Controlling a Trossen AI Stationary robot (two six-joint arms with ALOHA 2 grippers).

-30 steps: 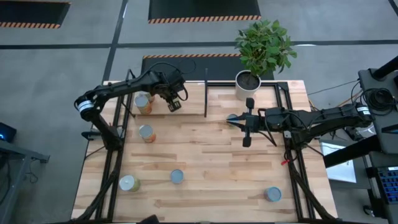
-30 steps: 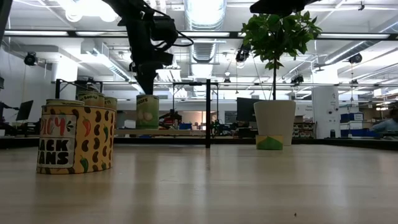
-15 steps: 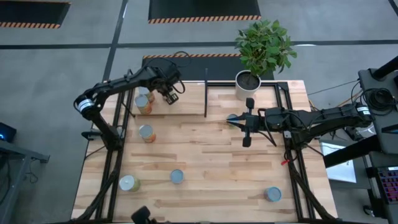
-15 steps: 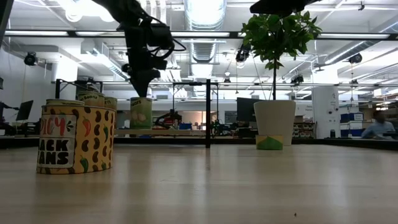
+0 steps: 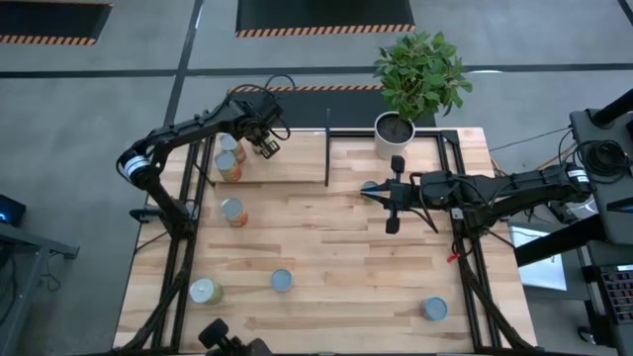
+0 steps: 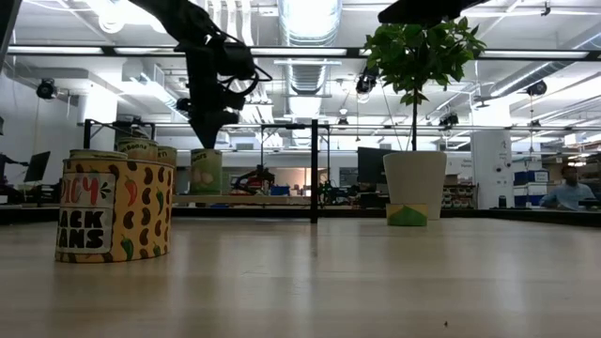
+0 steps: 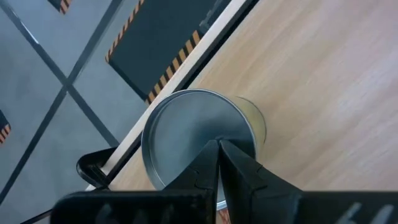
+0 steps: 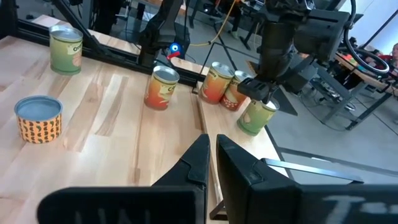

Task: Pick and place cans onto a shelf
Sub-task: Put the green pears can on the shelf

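The left tool, clenched, sits above the green-labelled can on the shelf beside the two orange cans; lift straight up to avoid toppling it. Right tool clenched near the plant pot

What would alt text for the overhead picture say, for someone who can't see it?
Seen from above, the left gripper hangs shut over the far-left corner of a wooden table, beside two cans on the shelf. The right gripper waits, shut, mid-table near a potted plant; four more cans lie scattered on the near side.
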